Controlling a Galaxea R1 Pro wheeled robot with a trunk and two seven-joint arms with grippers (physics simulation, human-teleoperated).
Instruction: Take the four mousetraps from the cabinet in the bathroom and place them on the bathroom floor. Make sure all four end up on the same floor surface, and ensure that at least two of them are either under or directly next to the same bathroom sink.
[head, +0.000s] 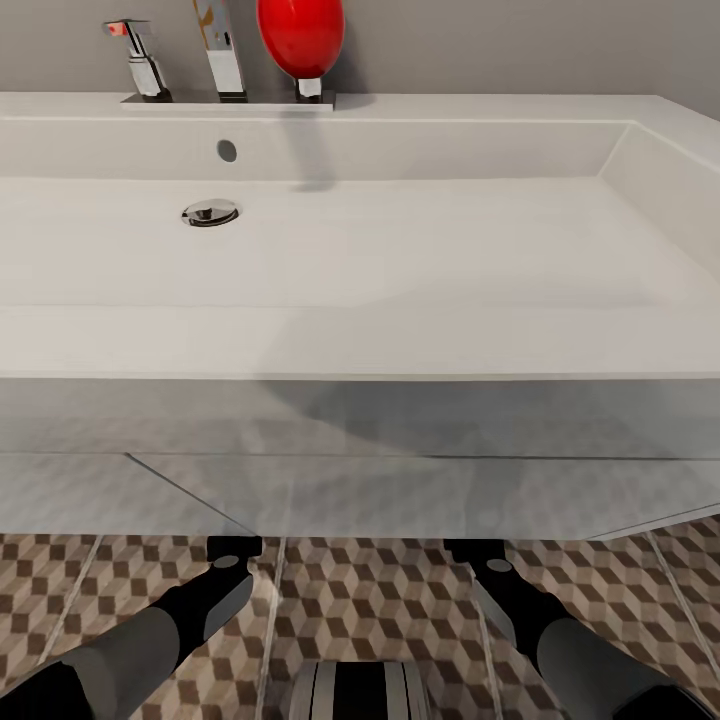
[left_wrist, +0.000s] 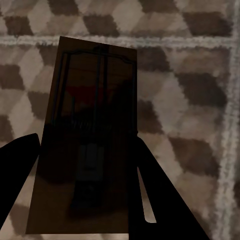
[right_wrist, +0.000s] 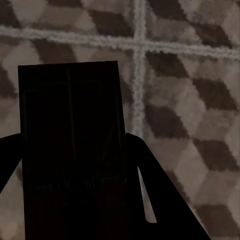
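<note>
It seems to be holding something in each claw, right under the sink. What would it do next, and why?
Probably lower both arms and let go. Each gripper, left and right, grips a mousetrap between its fingers above the patterned floor tiles, and both arms reach in beneath the white sink, which is where the traps belong.

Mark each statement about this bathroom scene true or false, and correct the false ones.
1. The left gripper holds a flat dark wooden mousetrap. True.
2. The right gripper is empty. False: it holds another flat dark mousetrap.
3. The wide white rectangular sink is full of water. False: it looks dry, its chrome drain exposed.
4. The cube-patterned tile floor lies below both arms. True.
</note>
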